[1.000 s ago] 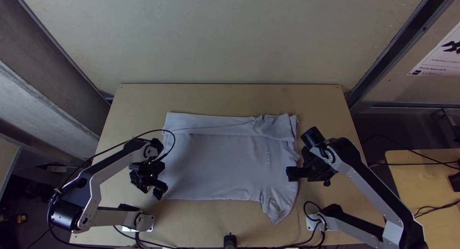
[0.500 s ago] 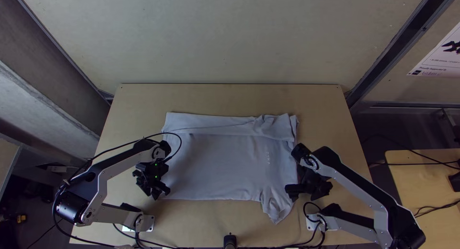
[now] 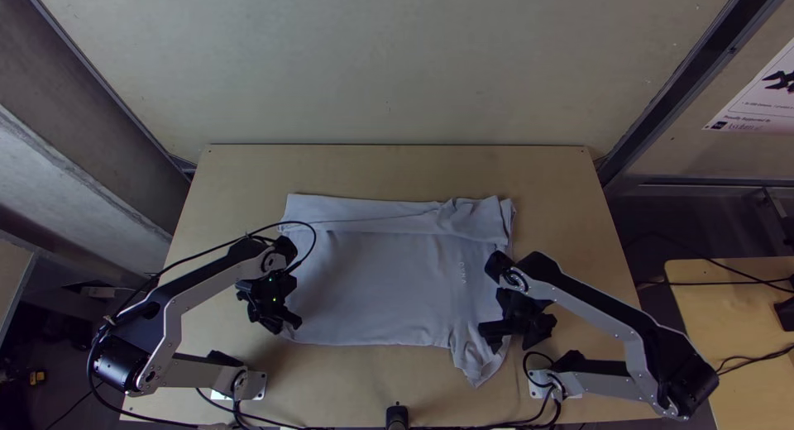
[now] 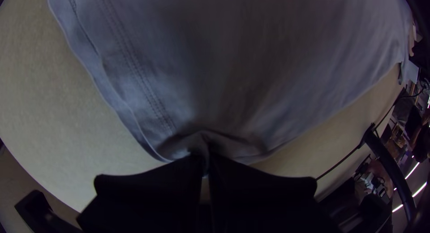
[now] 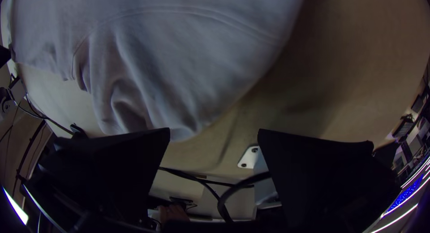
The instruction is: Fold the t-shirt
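The light grey t-shirt (image 3: 380,273) lies on the table with its far side folded over in a strip and one sleeve pointing to the near edge at the right. My left gripper (image 3: 289,326) is at the shirt's near left corner. In the left wrist view the left gripper (image 4: 205,170) is shut on a pinch of the shirt's corner (image 4: 197,141). My right gripper (image 3: 494,337) is over the near right sleeve. In the right wrist view the right gripper (image 5: 214,133) stands open, with the sleeve (image 5: 148,94) beside one fingertip and nothing held.
The wooden table (image 3: 389,169) shows bare along its far side. Near its front edge are a black post (image 3: 397,415) and black cables. A white mounting plate (image 5: 248,157) and dark cables lie close to the right gripper. A hand (image 5: 174,213) appears near that view's bottom.
My right gripper has moved from the shirt's right side toward the near edge and slightly left, over the sleeve. The left gripper has shifted a little to the right. The shirt's fold looks the same.
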Action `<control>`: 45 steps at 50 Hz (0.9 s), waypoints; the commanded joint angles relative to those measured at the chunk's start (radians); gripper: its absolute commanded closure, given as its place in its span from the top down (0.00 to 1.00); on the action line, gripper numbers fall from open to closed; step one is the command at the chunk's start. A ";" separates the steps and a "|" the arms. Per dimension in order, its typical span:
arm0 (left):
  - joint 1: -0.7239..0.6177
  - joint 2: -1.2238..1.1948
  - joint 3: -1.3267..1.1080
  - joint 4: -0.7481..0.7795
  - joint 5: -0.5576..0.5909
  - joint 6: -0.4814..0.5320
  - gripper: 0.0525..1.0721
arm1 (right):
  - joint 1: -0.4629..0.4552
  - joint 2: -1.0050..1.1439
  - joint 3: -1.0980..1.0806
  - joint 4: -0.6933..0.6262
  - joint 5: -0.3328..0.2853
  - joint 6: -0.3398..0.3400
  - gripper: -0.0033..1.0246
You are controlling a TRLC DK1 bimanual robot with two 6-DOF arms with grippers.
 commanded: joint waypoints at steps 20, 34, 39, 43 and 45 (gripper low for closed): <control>0.051 -0.016 0.069 0.019 0.012 0.013 0.03 | 0.070 0.164 0.034 0.020 -0.023 0.014 0.54; 0.063 -0.022 0.089 0.007 0.012 0.014 0.03 | 0.085 0.168 0.050 0.105 0.029 0.010 0.03; 0.069 -0.025 0.095 0.004 0.012 0.017 0.03 | 0.078 0.154 0.057 0.100 0.040 0.010 0.03; 0.075 -0.025 0.103 0.004 0.012 0.016 0.03 | 0.058 0.125 0.073 0.086 0.051 0.007 0.03; 0.080 -0.025 0.112 0.004 0.012 0.016 0.03 | 0.044 0.115 0.087 0.074 0.055 0.007 0.03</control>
